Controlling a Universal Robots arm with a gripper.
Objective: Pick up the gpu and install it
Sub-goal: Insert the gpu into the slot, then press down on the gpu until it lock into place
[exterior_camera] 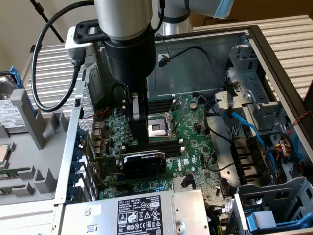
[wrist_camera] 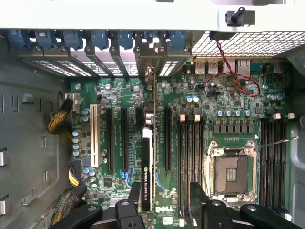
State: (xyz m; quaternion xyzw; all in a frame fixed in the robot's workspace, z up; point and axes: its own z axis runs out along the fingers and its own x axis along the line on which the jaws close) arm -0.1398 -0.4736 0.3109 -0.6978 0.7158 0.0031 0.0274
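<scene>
Wrist view puts the gpu [wrist_camera: 148, 171] edge-on, standing upright in a slot on the motherboard [wrist_camera: 224, 119], its bracket end toward the rear slot covers [wrist_camera: 95, 45]. My gripper [wrist_camera: 164, 210] hangs just above it, fingers spread wide, gripping nothing. From the exterior view the gpu [exterior_camera: 142, 164] sits just below the gripper [exterior_camera: 137, 120], beside the empty processor socket [exterior_camera: 159, 128]. I judge the card placed and released; what remains is confirming it is fully seated.

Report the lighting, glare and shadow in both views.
Exterior view: bright light from its left washes out the slatted surface; the motherboard lies in the arm's shade. Wrist view: the case edge glares white; the gpu is evenly lit.
</scene>
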